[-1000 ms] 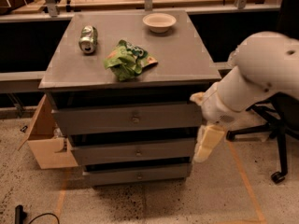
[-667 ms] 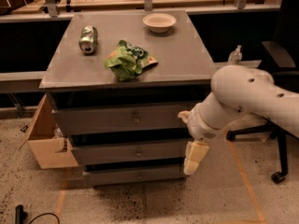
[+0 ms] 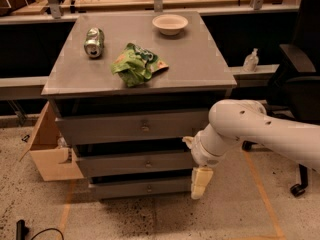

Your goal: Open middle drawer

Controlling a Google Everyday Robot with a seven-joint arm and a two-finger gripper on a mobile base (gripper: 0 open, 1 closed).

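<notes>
1. The middle drawer (image 3: 115,164) is the second of three in the grey cabinet (image 3: 220,86), at the near centre of the scene. Its front is flat, wide and shallow, with a small round knob (image 3: 148,161) in the centre.
2. A dark gap shows between its front and the top drawer (image 3: 110,128) above.
3. The gripper (image 3: 200,183) hangs pointing down at the right end of the middle drawer, in front of the bottom drawer (image 3: 135,188). It is fully open; I cannot tell whether it touches the cabinet.
4. The gripper is cream and blocky. The arm (image 3: 250,126) is white, smooth and rounded.
5. On the matte grey top lie a metal can (image 3: 93,42) on its side, a crumpled green bag (image 3: 136,64) and, farther away, a pale round bowl (image 3: 170,23).
</notes>
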